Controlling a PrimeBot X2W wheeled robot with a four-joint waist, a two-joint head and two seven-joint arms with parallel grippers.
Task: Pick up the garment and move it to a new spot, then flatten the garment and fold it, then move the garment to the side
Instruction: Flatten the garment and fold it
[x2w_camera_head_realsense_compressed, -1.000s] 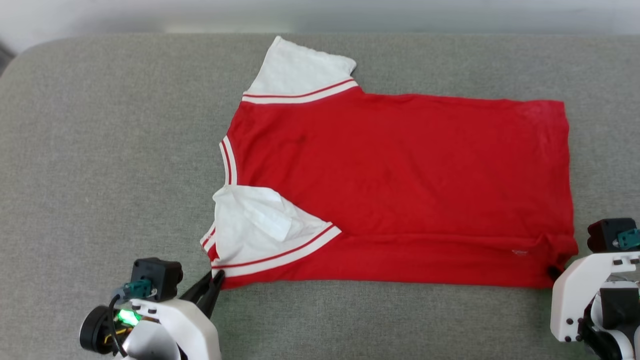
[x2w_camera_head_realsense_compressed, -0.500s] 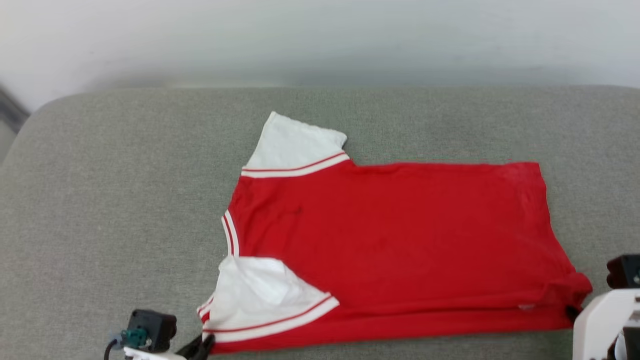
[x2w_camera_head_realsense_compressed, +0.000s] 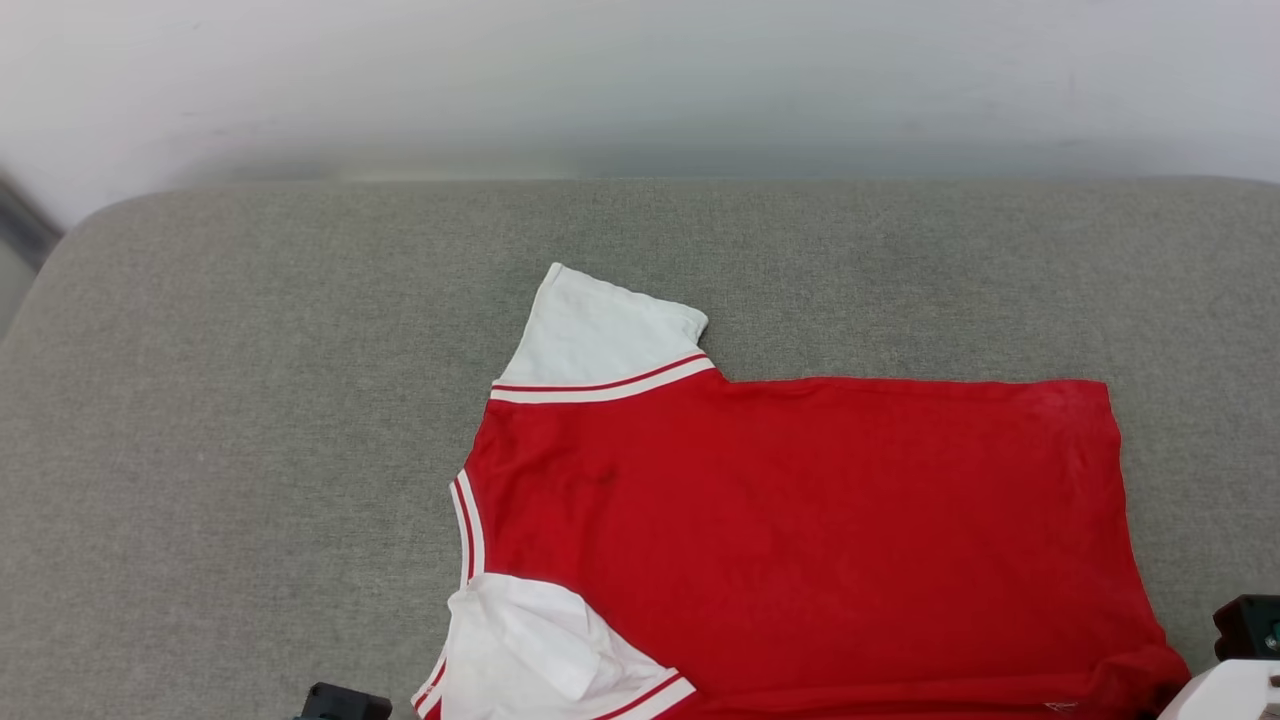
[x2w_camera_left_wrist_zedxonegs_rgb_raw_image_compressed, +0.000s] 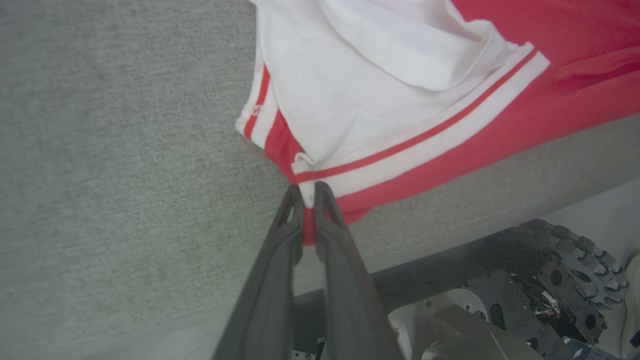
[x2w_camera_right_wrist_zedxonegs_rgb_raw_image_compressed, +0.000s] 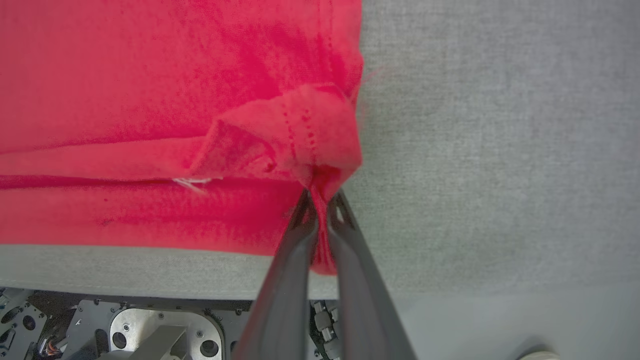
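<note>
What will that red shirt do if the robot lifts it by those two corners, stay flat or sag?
Probably sag: the garment is thin cloth, bunched where the right gripper pinches its hem corner. It looks light, since the left gripper holds it by a mere pinch.

The left end effector (x2w_camera_left_wrist_zedxonegs_rgb_raw_image_compressed: 308, 200) rises from the bottom middle of its wrist view, jaws pinched on the striped corner of the garment (x2w_camera_left_wrist_zedxonegs_rgb_raw_image_compressed: 380, 100). The right end effector (x2w_camera_right_wrist_zedxonegs_rgb_raw_image_compressed: 322, 200) clamps a bunched red corner likewise. Its pale wrist (x2w_camera_head_realsense_compressed: 1232, 695) sits at the lower right of the head view.

Red garment (x2w_camera_head_realsense_compressed: 800, 540) flat on grey cushion (x2w_camera_head_realsense_compressed: 250, 400)
</note>
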